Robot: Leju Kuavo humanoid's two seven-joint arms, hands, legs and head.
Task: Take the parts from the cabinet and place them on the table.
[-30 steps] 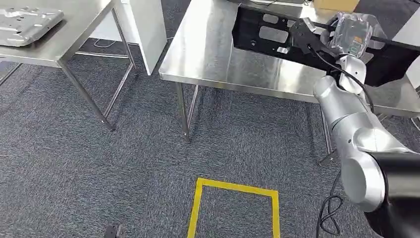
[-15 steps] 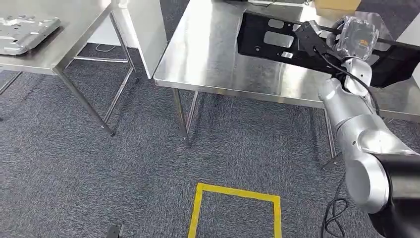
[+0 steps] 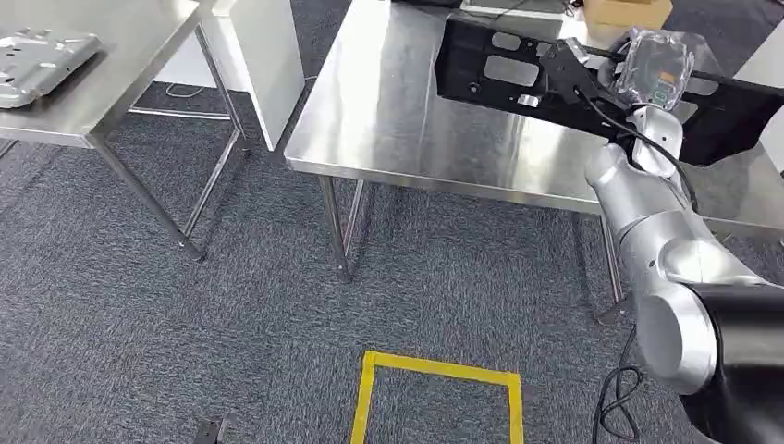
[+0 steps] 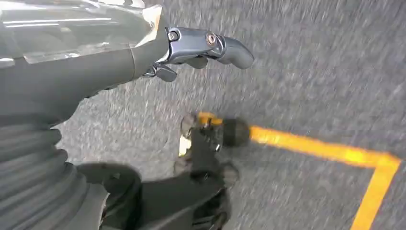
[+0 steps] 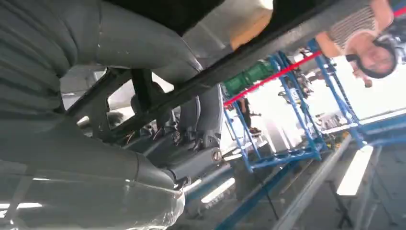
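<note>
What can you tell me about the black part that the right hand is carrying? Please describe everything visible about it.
The black part is a long, flat panel, apparently metal or plastic, with several rounded cut-outs and small holes. It extends across the steel table, held over the tabletop; whether it touches the table cannot be told. The right hand, wrapped in a clear plastic cover, grips it near the middle. In the right wrist view its dark frame runs between the fingers.

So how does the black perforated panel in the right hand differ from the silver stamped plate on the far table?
The black perforated panel is dark, long, and gripped by the right hand over the near steel table; whether it touches the top is unclear. The silver stamped plate is pale, looks more compact (partly cropped), and lies flat, untouched, on the far steel table. Both look like formed sheet-metal parts.
</note>
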